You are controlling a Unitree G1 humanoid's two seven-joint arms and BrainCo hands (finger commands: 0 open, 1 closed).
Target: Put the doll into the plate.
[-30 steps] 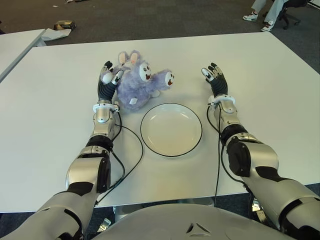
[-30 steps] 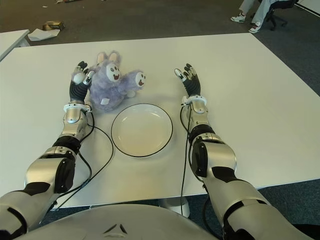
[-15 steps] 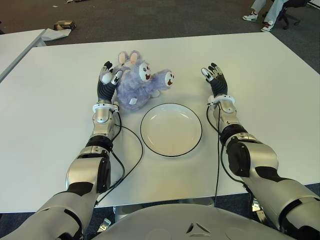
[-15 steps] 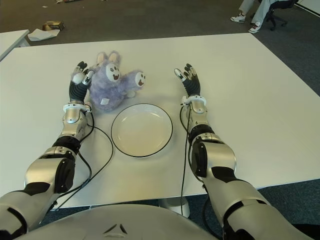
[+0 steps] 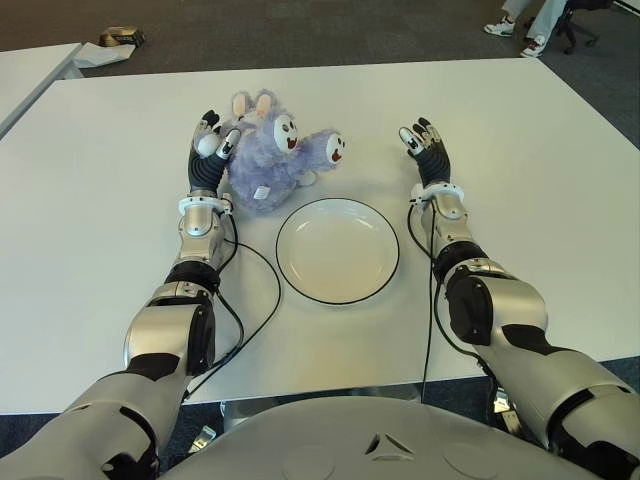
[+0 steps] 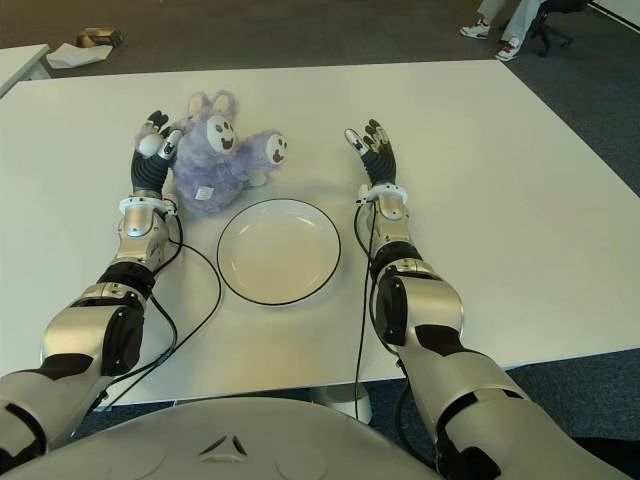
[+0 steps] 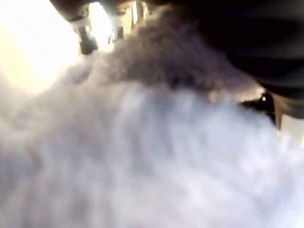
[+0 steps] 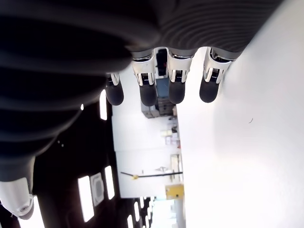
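A fluffy purple doll (image 5: 268, 163) with white faces lies on the white table (image 5: 100, 200), just behind the left rim of the white plate (image 5: 337, 250) with a dark edge. My left hand (image 5: 208, 148) stands upright against the doll's left side, fingers spread and touching the fur. Purple fur (image 7: 152, 156) fills the left wrist view. My right hand (image 5: 424, 146) is raised to the right of the doll and behind the plate's right side, its fingers (image 8: 148, 90) straight and holding nothing. The plate holds nothing.
Black cables (image 5: 262, 300) run along both forearms, one curving near the plate's left rim. A second white table (image 5: 30, 70) stands at the far left. A person's feet and an office chair (image 5: 530, 25) show on the floor beyond the far right corner.
The whole scene sits a little higher in the eye views. Both hands and the doll keep the same places relative to one another.
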